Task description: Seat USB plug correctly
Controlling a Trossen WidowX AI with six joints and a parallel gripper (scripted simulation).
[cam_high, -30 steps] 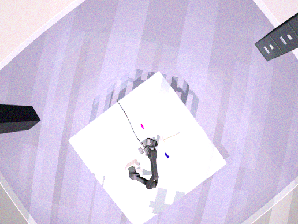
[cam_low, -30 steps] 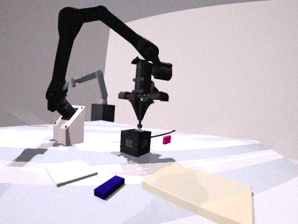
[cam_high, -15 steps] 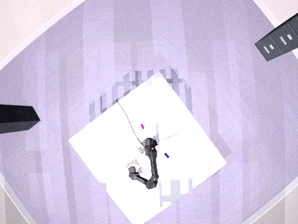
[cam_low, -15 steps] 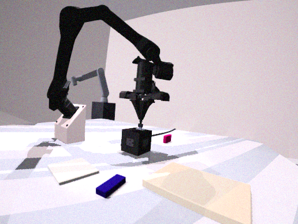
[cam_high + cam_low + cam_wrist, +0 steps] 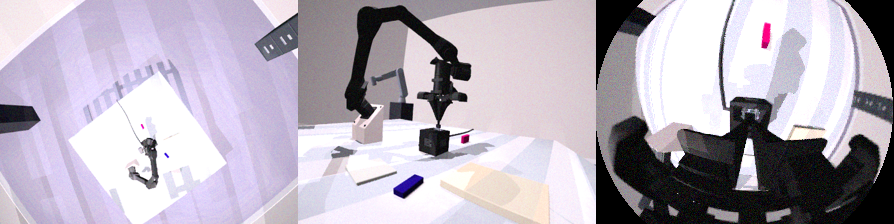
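Observation:
The black power cube (image 5: 429, 143) (image 5: 765, 107) stands on the table, with a dark cable (image 5: 128, 118) (image 5: 460, 134) (image 5: 722, 65) running away from it. My gripper (image 5: 438, 120) (image 5: 749, 123) points straight down over the cube's top, its narrow fingertips shut on the small dark USB plug (image 5: 438, 126). The plug is upright, its body just above the cube's top face. A little pale metal shows between body and cube; how far it is in the socket and which way round it faces I cannot tell. In the top view the arm hides the cube.
A magenta block (image 5: 142, 126) (image 5: 465, 138) (image 5: 766, 35) lies beyond the cube. A blue block (image 5: 166, 155) (image 5: 408, 186), a pale flat plate (image 5: 370, 172) and a beige board (image 5: 500, 190) (image 5: 808, 133) lie on the exterior view's near side. The arm's base (image 5: 367, 130) stands behind left there.

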